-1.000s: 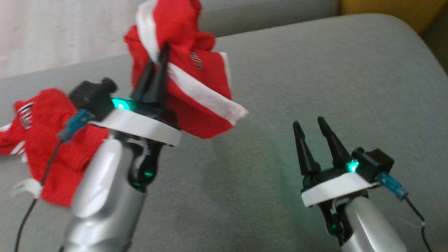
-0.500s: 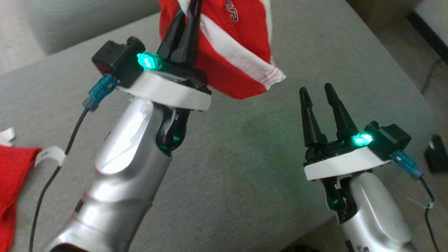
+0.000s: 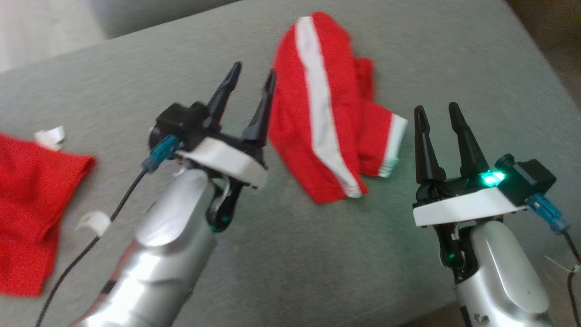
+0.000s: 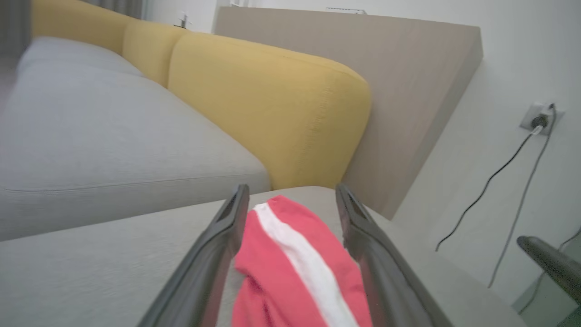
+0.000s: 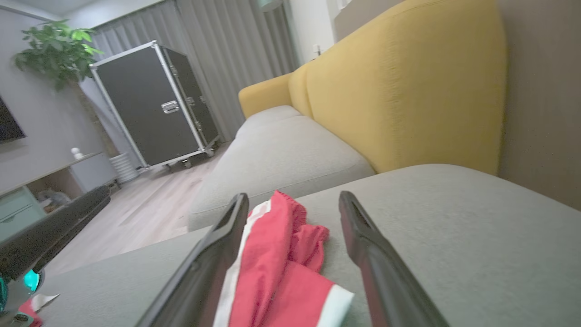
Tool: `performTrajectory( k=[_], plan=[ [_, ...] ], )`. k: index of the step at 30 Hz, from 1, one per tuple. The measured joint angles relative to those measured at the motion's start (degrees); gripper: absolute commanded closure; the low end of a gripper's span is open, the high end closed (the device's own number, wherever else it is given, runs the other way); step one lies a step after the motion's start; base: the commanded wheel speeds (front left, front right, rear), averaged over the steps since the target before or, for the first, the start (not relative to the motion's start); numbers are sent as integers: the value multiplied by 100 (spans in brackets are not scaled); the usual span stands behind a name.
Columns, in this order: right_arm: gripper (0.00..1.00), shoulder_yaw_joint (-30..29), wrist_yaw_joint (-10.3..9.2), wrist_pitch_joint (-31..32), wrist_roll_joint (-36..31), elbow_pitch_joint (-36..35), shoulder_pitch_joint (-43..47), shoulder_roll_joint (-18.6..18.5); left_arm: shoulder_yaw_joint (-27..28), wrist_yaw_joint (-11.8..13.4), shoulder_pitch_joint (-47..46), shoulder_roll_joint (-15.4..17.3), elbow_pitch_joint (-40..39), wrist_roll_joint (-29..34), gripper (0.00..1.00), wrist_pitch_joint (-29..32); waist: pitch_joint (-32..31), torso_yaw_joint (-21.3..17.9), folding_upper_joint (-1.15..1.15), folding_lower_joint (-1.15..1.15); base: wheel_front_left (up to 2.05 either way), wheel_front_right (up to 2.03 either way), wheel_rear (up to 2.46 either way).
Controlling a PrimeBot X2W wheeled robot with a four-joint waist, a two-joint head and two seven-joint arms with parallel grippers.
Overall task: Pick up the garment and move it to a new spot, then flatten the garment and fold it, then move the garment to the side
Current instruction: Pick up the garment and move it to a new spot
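1. Head view puts the red garment (image 3: 327, 113), white-striped and probably a pair of sports shorts, in a crumpled heap on the grey sofa cushion (image 3: 317, 263), between the two tools and slightly beyond them.
2. The left tool (image 3: 253, 71) has its fingers spread wide and holds nothing. Its right-hand finger stands just beside the garment's left edge, and I cannot tell whether they touch.
3. The right tool (image 3: 436, 109) is equally wide open and empty, near the garment's white-hemmed corner but apart from it.
4. Judged from how things lie, the move to a new spot looks finished and flattening is the step in hand.
5. The next move calls for each tool to pinch one edge or corner, then draw the cloth outward until both legs lie flat. The folded-under layers will need teasing apart first.
6. A second red cloth (image 3: 32, 200) with white tags lies at the far left, cut off by the frame. It should be left alone.
7. Hard to make out: where the waistband is, how many layers are bunched, and any logo. The garment is blurred, and in both wrist views its near part is cut off at the bottom edge.
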Motion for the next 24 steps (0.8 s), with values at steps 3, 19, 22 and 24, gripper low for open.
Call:
performTrajectory(
  k=[3, 19, 22, 24],
  plan=[
    [0, -51, 0, -1, -140, 13, 15, 1, 169, 15, 218, 202, -182, 365, 0, -15, -57, 329, 0, 0, 0, 0, 0],
    [0, -127, 0, 0, -412, 312, 581, 3, 1815, 367, 3081, 459, -1852, 1447, 0, -16, -902, 1534, 0, -2, 0, 0, 0],
    [0, -109, 0, 0, -412, 313, 581, 3, 2013, 348, 3300, 290, -2004, 1537, 0, -16, -946, 1563, 0, -2, 0, 0, 0],
    [0, -98, 0, 0, -412, 318, 581, 3, 2112, 290, 3384, 213, -2053, 1607, 0, -16, -948, 1560, 0, -1, 0, 0, 0]
  ],
)
